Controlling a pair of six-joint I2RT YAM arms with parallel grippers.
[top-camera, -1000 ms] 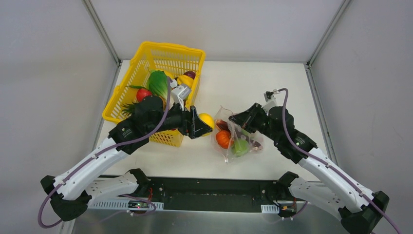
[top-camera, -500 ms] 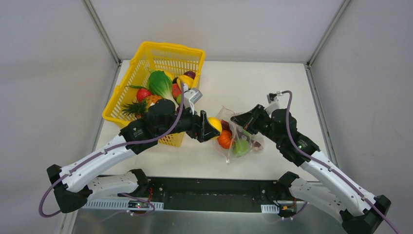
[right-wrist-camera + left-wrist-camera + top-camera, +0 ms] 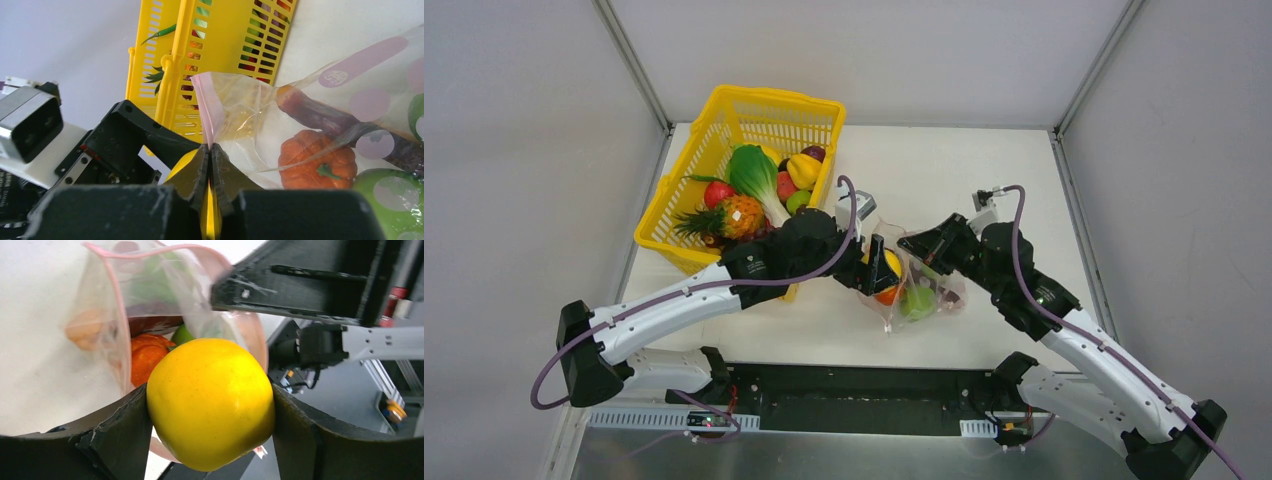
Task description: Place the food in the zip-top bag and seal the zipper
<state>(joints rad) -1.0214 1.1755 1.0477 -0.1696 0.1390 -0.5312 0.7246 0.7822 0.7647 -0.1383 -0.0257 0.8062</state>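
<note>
In the left wrist view, a smooth round yellow plastic toy lemon [image 3: 210,402] was seen clamped between the two black fingers of the left hand [image 3: 876,268], filling the lower centre of the frame. Just beyond it, toward the upper left, the mouth of the clear crinkly zip-top bag [image 3: 921,288] was held wide, its thin pink-red zipper strip [image 3: 116,305] curving round the opening. The lemon was thus placed at the mouth, with the opening lying directly ahead of the left hand.

In the right wrist view, the right hand [image 3: 210,156] was found closed on the zipper edge, a fold of the strip being pinched between its fingertips and lifted. Inside the bag, an orange ribbed toy pumpkin [image 3: 317,161] and a green toy apple [image 3: 916,301] were seen lying on the white counter [image 3: 984,170], with a dark purple piece beside them.

It was judged that the left hand, being the nearer, needed only a short push forward into the mouth before letting go.

Farther off, at the upper left of the top view, the yellow plastic mesh basket [image 3: 724,128] was seen with more toy food in it.
</note>
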